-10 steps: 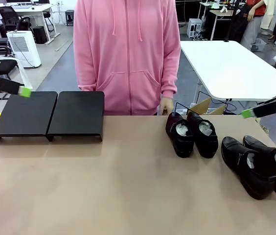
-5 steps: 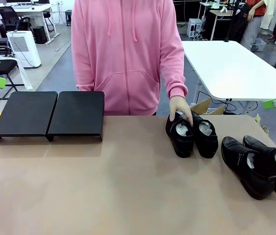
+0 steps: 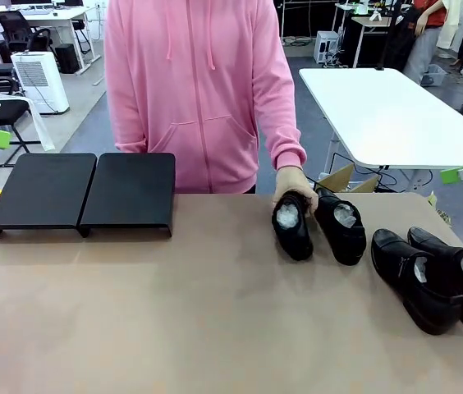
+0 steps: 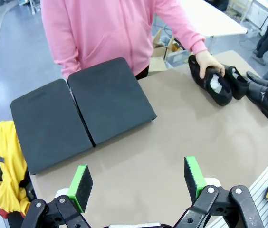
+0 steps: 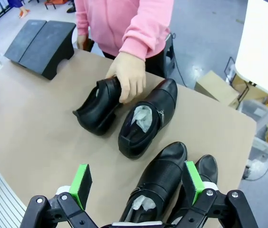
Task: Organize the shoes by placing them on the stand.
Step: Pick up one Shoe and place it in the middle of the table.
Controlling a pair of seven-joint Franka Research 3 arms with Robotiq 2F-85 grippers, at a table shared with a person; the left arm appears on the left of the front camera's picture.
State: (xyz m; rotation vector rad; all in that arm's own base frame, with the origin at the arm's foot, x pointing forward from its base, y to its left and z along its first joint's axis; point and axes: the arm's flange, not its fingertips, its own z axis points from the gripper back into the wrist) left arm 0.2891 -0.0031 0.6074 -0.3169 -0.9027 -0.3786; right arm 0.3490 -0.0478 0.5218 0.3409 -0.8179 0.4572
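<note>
While a person stands at the far side of the tan surface (image 3: 215, 328), four black shoes (image 5: 146, 118) lie on the robot's right half. The low black stand (image 3: 84, 193) sits bare at the far left.

The person's hand (image 3: 295, 182) grips the leftmost shoe (image 3: 291, 228) at its far end and tips it up. Its paper-stuffed opening faces the robot, and its toe seems to point toward the far side. Its partner (image 3: 340, 226) lies just beside it, with its long axis running far to near.

The nearer pair (image 3: 412, 283) lies side by side, slanting from far left to near right. Seen from the right wrist, their smooth toes appear to point away toward the person, with the openings closest to the camera.

The right hand (image 5: 136, 183) hovers above this pair with its fingers spread wide and holding nothing, so it is the closer of the two. The left hand (image 4: 138, 183), equally wide and holding nothing, hangs over the near left of the surface. It faces the stand, well apart from every shoe.
</note>
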